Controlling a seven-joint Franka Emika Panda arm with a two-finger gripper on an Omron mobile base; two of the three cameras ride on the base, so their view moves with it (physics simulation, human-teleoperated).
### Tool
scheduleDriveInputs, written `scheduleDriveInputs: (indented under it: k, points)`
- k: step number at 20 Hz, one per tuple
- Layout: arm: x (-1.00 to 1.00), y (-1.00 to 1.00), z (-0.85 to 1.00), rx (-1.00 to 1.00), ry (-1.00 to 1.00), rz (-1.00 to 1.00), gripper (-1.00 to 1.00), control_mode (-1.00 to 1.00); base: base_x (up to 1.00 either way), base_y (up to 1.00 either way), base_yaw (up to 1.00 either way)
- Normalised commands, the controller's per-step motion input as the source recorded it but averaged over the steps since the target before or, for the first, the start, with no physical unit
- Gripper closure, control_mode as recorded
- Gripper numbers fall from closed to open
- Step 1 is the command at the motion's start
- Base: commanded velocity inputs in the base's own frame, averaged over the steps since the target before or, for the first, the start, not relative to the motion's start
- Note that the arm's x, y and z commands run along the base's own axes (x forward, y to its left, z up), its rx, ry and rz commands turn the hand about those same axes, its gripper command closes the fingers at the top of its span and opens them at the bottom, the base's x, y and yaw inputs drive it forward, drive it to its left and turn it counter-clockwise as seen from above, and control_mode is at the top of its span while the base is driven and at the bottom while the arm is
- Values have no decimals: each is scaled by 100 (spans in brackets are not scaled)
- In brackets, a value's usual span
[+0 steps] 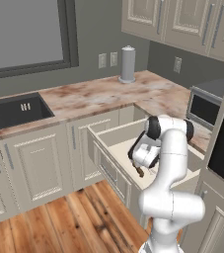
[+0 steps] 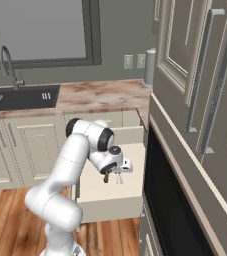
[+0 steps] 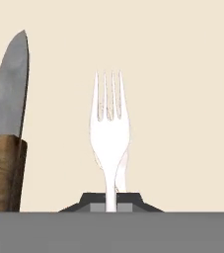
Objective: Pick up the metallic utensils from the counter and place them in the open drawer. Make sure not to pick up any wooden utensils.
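My gripper (image 3: 111, 202) is shut on the stem of a thin all-silver fork (image 3: 109, 133), whose tines point away over the pale floor of the open drawer (image 3: 182, 99). To its left, the knife (image 3: 7, 128), with a brown handle and grey blade, lies in the drawer. From the base, the gripper (image 2: 116, 172) hangs low inside the drawer (image 2: 110, 200) with the fork (image 2: 119, 178) below it. The left base view shows the hand (image 1: 142, 165) over the drawer (image 1: 118, 148). The task's counter is in view, and no wooden utensils can be seen on it.
A marbled counter (image 1: 108, 94) with a dark sink (image 1: 15, 111) runs behind the drawer. A paper towel roll (image 1: 128, 64) stands at its back. A black oven front (image 2: 170, 200) lies close right of the drawer. A microwave (image 1: 205, 106) sits at the right.
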Motion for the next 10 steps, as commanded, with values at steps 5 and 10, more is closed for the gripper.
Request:
scheduleDriveInputs:
  k: [5,10]
  points:
    - [30,2,-15,0,0,-5,100,-100,0,0,0]
    - [25,5,-3,0,5,-1,-100,-100,0,0,0]
